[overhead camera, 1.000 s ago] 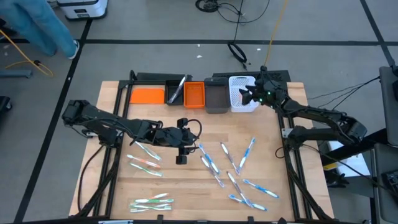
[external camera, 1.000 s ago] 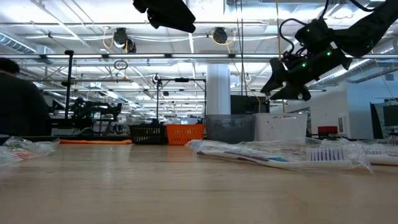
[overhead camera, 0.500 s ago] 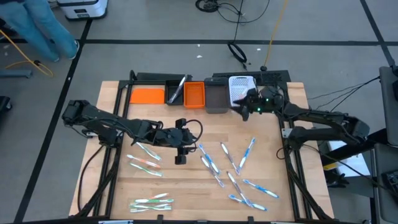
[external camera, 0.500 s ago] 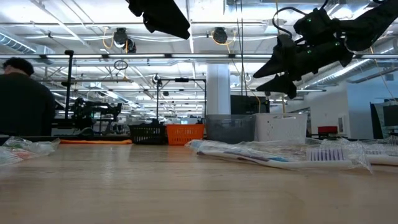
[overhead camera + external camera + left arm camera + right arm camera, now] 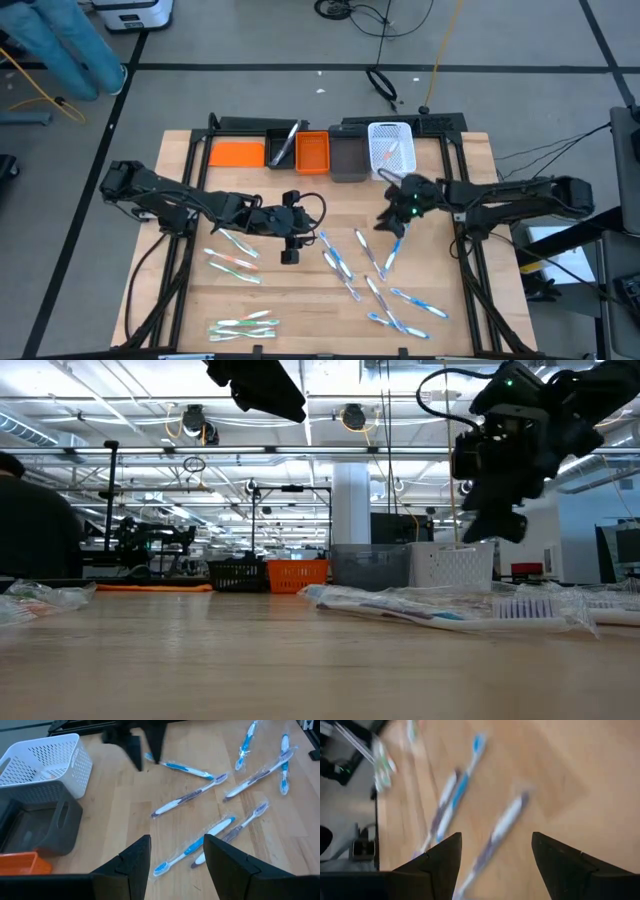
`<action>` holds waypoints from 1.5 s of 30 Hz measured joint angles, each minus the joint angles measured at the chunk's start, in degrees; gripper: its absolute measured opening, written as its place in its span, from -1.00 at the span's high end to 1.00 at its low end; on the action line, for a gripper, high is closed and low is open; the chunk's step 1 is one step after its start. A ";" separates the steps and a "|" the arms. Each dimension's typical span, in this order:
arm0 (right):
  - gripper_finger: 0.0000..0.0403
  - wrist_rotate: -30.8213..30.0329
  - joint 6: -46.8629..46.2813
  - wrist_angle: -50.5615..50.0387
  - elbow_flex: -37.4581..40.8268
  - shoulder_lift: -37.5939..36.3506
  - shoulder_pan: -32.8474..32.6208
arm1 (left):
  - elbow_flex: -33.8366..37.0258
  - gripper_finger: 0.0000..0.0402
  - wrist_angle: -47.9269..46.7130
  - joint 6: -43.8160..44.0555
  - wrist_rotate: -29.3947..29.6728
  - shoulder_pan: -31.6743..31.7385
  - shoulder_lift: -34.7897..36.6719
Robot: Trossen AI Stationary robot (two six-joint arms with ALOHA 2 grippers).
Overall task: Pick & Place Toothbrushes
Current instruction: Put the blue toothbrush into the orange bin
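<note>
Several wrapped blue toothbrushes [image 5: 372, 270] lie flat on the wooden table at its middle and right. They also show in the left wrist view [image 5: 190, 797] and, blurred, in the right wrist view [image 5: 455, 800]. Green and pink toothbrushes [image 5: 232, 252] lie on the left side. My right gripper [image 5: 390, 220] is open and empty above the far end of the blue group; it also shows in the low view [image 5: 488, 525] and its own wrist view [image 5: 496, 836]. My left gripper [image 5: 292, 250] hovers open and empty left of the blue toothbrushes, as its wrist view [image 5: 176, 840] shows.
Along the table's far edge stand an orange lid [image 5: 236, 153], a black bin [image 5: 282, 146] with a stick in it, an orange bin [image 5: 312, 152], a grey bin [image 5: 348, 160] and a white basket [image 5: 391, 148]. A person [image 5: 60, 40] stands beyond the far left corner.
My right gripper has gone from above the white basket toward the table's near edge and down, to a place over the blue toothbrushes, and has tipped its fingers downward. My left arm has kept still. The toothbrushes have not moved.
</note>
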State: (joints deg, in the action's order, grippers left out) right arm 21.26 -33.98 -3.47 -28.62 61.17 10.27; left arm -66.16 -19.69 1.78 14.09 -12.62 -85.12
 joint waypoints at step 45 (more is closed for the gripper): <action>-0.16 -20.33 -28.78 -27.23 0.02 2.75 -10.02 | 0.01 0.10 0.19 -0.39 0.00 0.00 0.00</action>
State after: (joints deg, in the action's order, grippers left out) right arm 0.93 -62.75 -30.70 -28.60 63.91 0.25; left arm -66.15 -19.49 1.39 14.09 -12.62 -85.12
